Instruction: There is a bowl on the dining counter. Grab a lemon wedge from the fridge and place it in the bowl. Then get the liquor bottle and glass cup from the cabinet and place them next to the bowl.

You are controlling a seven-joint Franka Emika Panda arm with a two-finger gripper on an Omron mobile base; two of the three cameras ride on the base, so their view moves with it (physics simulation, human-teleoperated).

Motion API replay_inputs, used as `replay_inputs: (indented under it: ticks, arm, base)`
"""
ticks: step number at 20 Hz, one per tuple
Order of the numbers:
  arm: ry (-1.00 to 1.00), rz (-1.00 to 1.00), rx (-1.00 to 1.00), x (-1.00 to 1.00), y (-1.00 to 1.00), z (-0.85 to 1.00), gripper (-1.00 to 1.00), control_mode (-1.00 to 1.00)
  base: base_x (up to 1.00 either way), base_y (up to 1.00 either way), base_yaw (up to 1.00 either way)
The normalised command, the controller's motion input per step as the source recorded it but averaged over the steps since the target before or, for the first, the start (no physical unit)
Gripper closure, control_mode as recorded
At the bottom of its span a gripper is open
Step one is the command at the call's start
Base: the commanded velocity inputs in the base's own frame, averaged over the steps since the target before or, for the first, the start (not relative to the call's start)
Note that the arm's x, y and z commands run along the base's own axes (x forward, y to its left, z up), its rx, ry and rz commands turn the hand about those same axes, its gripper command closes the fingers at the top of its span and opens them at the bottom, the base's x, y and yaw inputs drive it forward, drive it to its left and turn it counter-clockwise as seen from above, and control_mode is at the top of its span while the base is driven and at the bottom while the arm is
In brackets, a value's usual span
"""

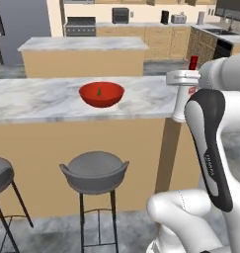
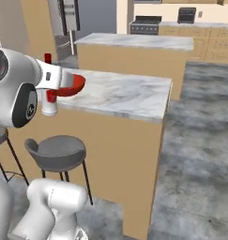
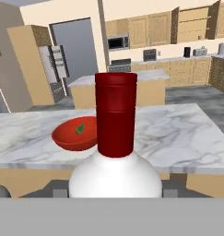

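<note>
White glass and a red cap sit right under my wrist: the liquor bottle (image 3: pixel 114 152) stands upright between my jaws, which are clamped on its shoulder, so my gripper (image 1: pixel 183 79) carries it. From the left base view the bottle hangs at the near right corner of the dining counter (image 1: pixel 37 101); whether its foot is over the marble or just off the front edge I cannot tell.

Further in on that marble top, toward the middle, rests the red bowl (image 1: pixel 101 94), with a small green-looking piece inside that I take for the lemon wedge (image 3: pixel 79 128). I judge the fruit step done, and the step in hand is bringing the bottle to the bowl.

Beyond the counter stands the shorter marble block (image 3: pixel 118 82), and behind it the grey fridge (image 3: pixel 79 50) and tan wall units. Two grey stools (image 1: pixel 94 170) sit tucked against the counter's wood front below me.

Next I should carry the bottle inward over the marble, set it upright beside the bowl without knocking the rim, well clear of the edge, then let go. The glass cup remains to be fetched.
</note>
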Motion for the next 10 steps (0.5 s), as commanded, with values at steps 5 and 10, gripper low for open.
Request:
replay_inputs:
  ticks: [5,10]
  arm:
    - [0.0,0.0,0.0,0.0,0.0,0.0,1.0,1.0]
    - [0.0,0.0,0.0,0.0,0.0,0.0,1.0,1.0]
  base:
    - [0.22,0.59,-0.41]
    - [0.5,0.45,-0.29]
